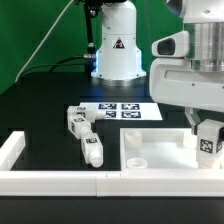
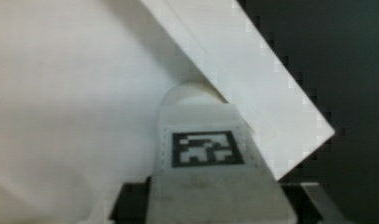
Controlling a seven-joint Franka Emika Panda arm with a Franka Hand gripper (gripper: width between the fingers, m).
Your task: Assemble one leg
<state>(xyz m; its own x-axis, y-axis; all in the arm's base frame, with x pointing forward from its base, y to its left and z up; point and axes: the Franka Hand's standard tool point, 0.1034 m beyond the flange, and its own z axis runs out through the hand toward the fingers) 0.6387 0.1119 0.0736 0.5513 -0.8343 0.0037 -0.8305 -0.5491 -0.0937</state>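
Observation:
My gripper (image 1: 205,128) is shut on a leg (image 1: 208,145), a stubby white peg with a black-and-white tag. It holds the leg upright over the right end of the large white square panel (image 1: 150,150). I cannot tell whether the leg's tip touches the panel. In the wrist view the leg (image 2: 207,140) sits between the two dark fingers of my gripper (image 2: 218,205), its rounded tip pointing at the panel (image 2: 79,100) near the panel's raised edge (image 2: 239,60).
Loose legs lie on the black table at the exterior view's left, one pair (image 1: 77,120) and one nearer (image 1: 92,150). The marker board (image 1: 120,110) lies behind them. White border rails (image 1: 50,182) run along the front and left. The arm's base (image 1: 115,50) stands at the back.

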